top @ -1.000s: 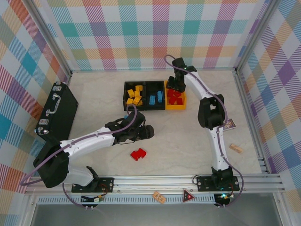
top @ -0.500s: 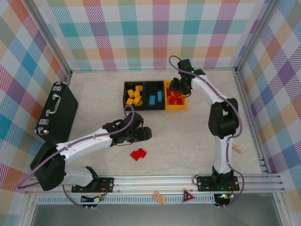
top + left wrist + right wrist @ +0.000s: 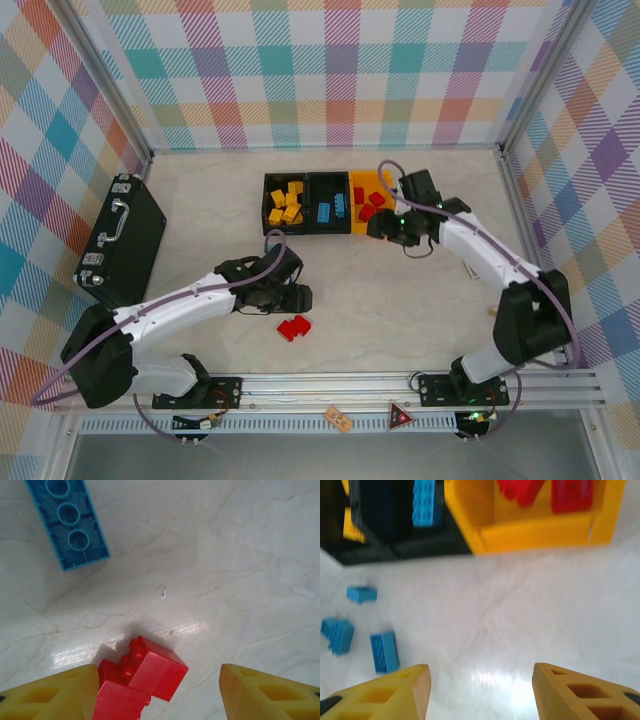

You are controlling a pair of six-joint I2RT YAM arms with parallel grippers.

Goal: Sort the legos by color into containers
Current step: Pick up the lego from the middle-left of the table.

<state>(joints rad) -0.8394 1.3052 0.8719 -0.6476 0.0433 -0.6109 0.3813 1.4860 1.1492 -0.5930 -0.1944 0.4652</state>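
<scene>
Legos, red (image 3: 142, 677): one clump on the desk (image 3: 240, 555), near my bases and well apart from the bins (image 3: 330, 231). It lies between the fingers of my left claw (image 3: 159, 680), close against the left finger and not centred.

Left claw: wide, holding nothing.

Risk: if I close from here, one finger likely meets the clump first and shoves or turns it, so I catch only a corner. I cannot tell whether the clump is one piece or several pressed together. If several, a part may drop on the way to the yellow bin (image 3: 535, 535).

Legos, blue (image 3: 384, 652): three loose on the desk, left of my right claw (image 3: 480, 680). A blue brick (image 3: 67, 522) lies beyond the red clump, perhaps one of these.

Right claw: wide, empty, hovering over bare desk just before the bins.

Risk: the loose blue ones lie close to my left arm. Reaching for them with the right could bring my two arms together, or sweep bricks aside.

Risk: the bins are joined and narrow, so a sloppy release may land a brick in the wrong one.
</scene>
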